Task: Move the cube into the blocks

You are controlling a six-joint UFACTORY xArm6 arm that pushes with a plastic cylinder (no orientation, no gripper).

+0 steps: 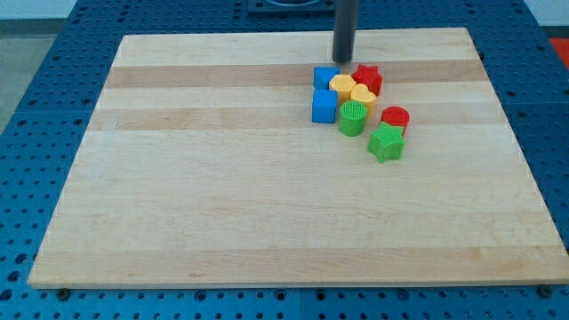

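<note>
On the table (222,204) the blue cube (324,107) already sits touching the green cylinder (352,118) and yellow blocks (352,90) at the cluster's left, so I judge the job nearly done, while my tip (343,56), a bare rod holding nothing, stands just beyond the far blue block (325,77).

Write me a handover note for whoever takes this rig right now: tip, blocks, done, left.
Tip: my tip sits at the cluster's top edge, just above the upper blue block.
Blocks: blue cube touches the green cylinder; yellow blocks, red star, red cylinder, green star bunched alongside.
Done: cube looks already in the group.
Left: probably only confirming.
</note>
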